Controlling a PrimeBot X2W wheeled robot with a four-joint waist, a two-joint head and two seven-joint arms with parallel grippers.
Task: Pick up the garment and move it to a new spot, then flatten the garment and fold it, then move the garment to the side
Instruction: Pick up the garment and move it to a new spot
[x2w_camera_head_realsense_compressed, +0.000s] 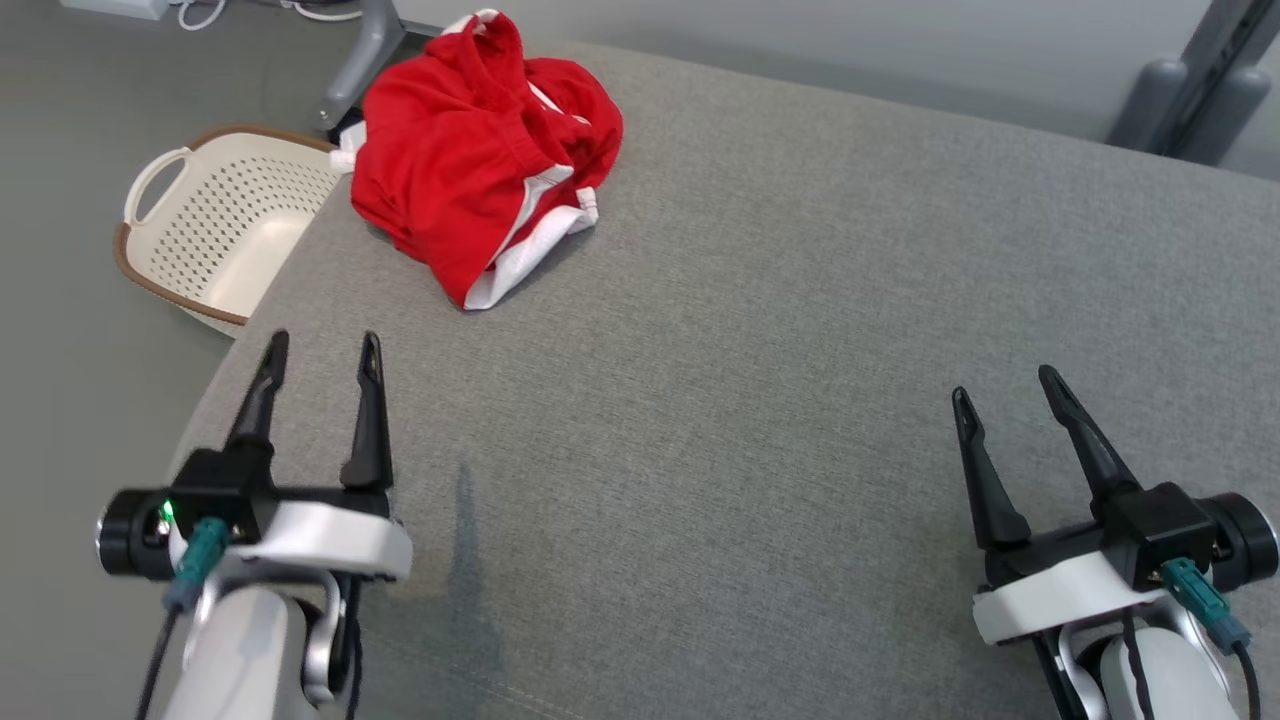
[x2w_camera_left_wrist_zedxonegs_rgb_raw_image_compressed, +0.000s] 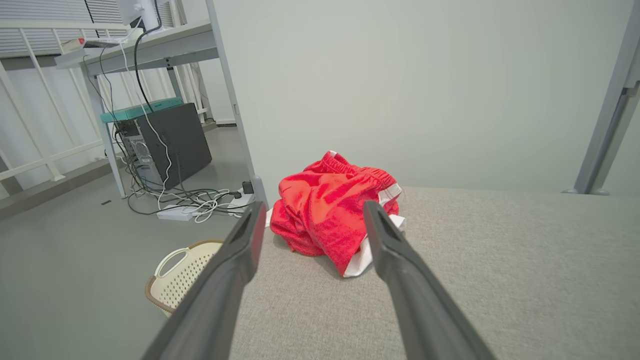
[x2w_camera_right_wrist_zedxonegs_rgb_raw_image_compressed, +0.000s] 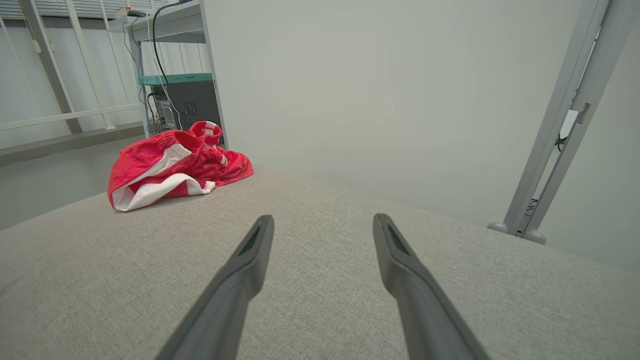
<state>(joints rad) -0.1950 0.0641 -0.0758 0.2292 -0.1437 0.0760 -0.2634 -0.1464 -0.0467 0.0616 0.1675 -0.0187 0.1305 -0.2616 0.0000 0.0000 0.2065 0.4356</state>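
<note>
Both pincers sit low in the head view, fingers pointing up the frame. Left gripper (x2w_camera_head_realsense_compressed: 325, 342) hovers over the near left edge of the grey padded surface (x2w_camera_head_realsense_compressed: 760, 420), pale forearm rising from the bottom corner, a green light glowing at the wrist. Its two dark fingers (x2w_camera_head_realsense_compressed: 370, 420) are spread wide, with nothing between them. Right gripper (x2w_camera_head_realsense_compressed: 1003, 382) mirrors it at the lower right, jaws just as parted and empty, tips leaning a touch to the left.

Further out, and well apart from both, there's the garment (x2w_camera_head_realsense_compressed: 470, 170): bright red with white trim, bunched in a crumpled heap at the far left corner of the surface. A gathered elastic band shows at its top, and a white panel pokes out along the near hem. From the left wrist it lies straight ahead of the open fingers.

Down on the floor, beside that corner, a cream perforated basket (x2w_camera_head_realsense_compressed: 220, 230) with a brown rim.
</note>
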